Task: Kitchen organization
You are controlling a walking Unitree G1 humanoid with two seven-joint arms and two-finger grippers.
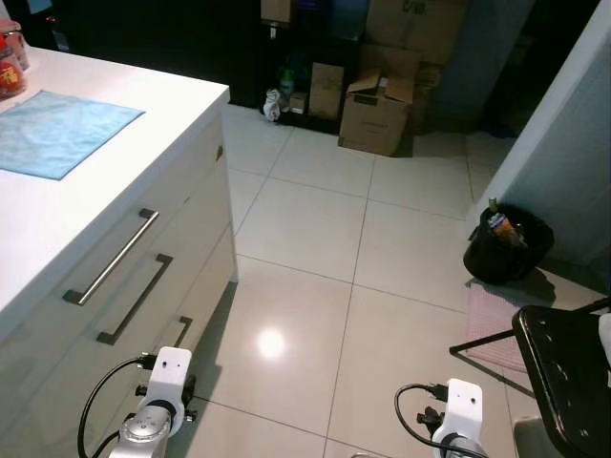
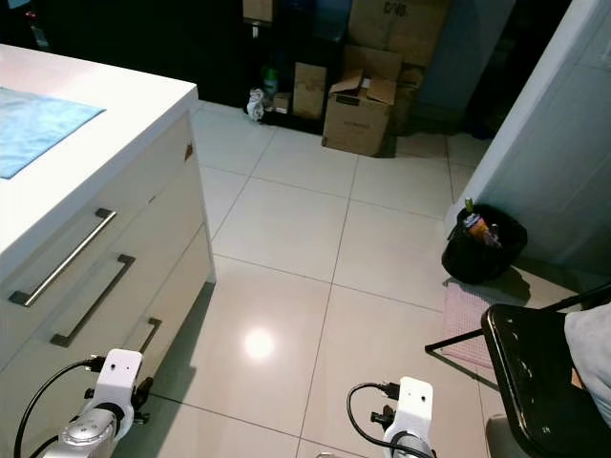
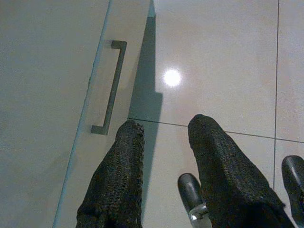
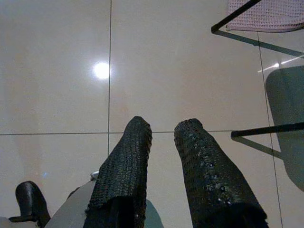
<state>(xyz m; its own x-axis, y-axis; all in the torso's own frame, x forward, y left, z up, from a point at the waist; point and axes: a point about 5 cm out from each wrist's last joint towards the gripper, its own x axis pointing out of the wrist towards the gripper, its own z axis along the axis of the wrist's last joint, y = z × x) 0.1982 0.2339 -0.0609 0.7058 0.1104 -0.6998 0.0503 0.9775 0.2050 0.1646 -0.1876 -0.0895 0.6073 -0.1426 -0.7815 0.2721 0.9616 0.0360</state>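
Note:
A white kitchen counter [image 1: 124, 153] runs along my left, with a blue cloth [image 1: 52, 132] lying on its top and a red-labelled jar [image 1: 10, 67] at its far corner. Its drawer fronts carry long bar handles [image 1: 113, 258]. Both arms hang low at the bottom of the eye views, the left wrist [image 1: 158, 401] beside the drawers and the right wrist [image 1: 458, 420] over the floor. My left gripper [image 3: 164, 130] is open above the tiles next to a lower drawer handle [image 3: 110, 88]. My right gripper [image 4: 162, 128] is open over bare tile.
Cardboard boxes [image 1: 377, 105] are stacked against the far dark wall with bottles [image 1: 277, 95] beside them. A black bin bag [image 1: 506, 243] with rubbish sits at the right wall by a pink mat [image 1: 492, 324]. A black chair [image 1: 563, 372] stands at my right.

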